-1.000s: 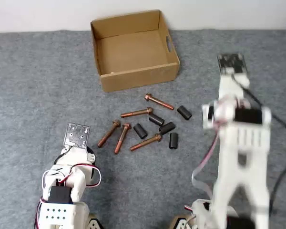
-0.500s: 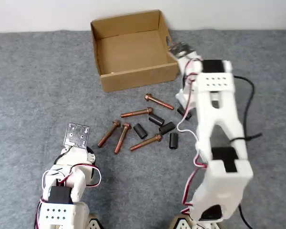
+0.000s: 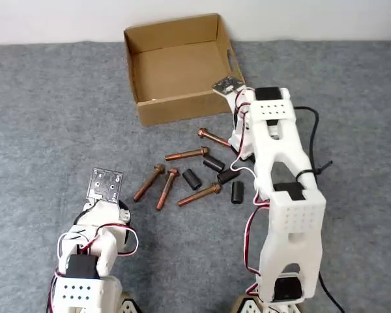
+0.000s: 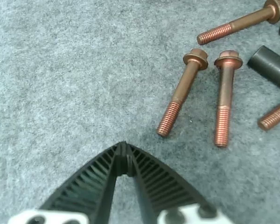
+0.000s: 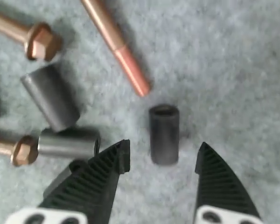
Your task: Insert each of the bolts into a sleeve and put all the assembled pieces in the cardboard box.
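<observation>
Several copper bolts, such as one (image 3: 186,154), and several black sleeves, such as one (image 3: 237,192), lie loose on the grey mat in front of the cardboard box (image 3: 182,107). My right arm (image 3: 274,143) hangs over the right side of the pile. Its gripper (image 5: 162,154) is open, with one black sleeve (image 5: 164,134) lying on the mat between the fingers, untouched. Two more sleeves (image 5: 50,97) (image 5: 67,142) and a bolt (image 5: 114,39) lie close by. My left gripper (image 4: 123,148) is shut and holds nothing, a short way from two bolts (image 4: 182,93) (image 4: 224,102).
The box stands open at the back of the mat, just beyond my right arm's wrist (image 3: 227,85). My left arm (image 3: 98,222) sits at the near left, with bare mat to its left and around it.
My right arm has swung in from the right side of the table toward the box and come down over the sleeves. The left arm has stayed still.
</observation>
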### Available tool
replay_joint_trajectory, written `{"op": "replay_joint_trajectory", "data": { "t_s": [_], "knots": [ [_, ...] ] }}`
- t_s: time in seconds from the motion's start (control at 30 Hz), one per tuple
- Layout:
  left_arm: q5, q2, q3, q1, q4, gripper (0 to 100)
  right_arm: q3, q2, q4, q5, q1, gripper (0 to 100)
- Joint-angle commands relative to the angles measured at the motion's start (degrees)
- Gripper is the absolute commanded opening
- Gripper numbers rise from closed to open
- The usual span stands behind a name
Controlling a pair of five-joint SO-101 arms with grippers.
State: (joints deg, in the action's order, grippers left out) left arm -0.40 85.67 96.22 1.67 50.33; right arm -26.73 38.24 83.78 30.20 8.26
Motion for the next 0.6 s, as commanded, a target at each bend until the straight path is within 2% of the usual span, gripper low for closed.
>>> {"op": "replay_joint_trajectory", "data": {
  "t_s": [0.0, 0.17, 0.33, 0.53, 0.57],
  "knots": [
    [-0.4, 0.5, -0.2, 0.3, -1.5, 1, -3.8, 1.2, -2.3, 0.8, 0.2, 23.4],
    [-0.4, 0.5, -0.2, 0.3, -1.5, 1, -7.5, 6.3, -3.8, 3.6, 0.4, 21.9],
    [-0.4, 0.5, -0.2, 0.3, -1.5, 1, -9.7, 11.0, -3.5, 3.6, 0.1, 10.2],
    [-0.4, 0.5, -0.2, 0.3, -1.5, 1, -9.8, 10.9, -2.8, 3.5, 0.3, 0.4],
    [-0.4, 0.5, -0.2, 0.3, -1.5, 1, -9.8, 10.9, -2.2, 3.5, 0.3, 1.2]
  ]
}}
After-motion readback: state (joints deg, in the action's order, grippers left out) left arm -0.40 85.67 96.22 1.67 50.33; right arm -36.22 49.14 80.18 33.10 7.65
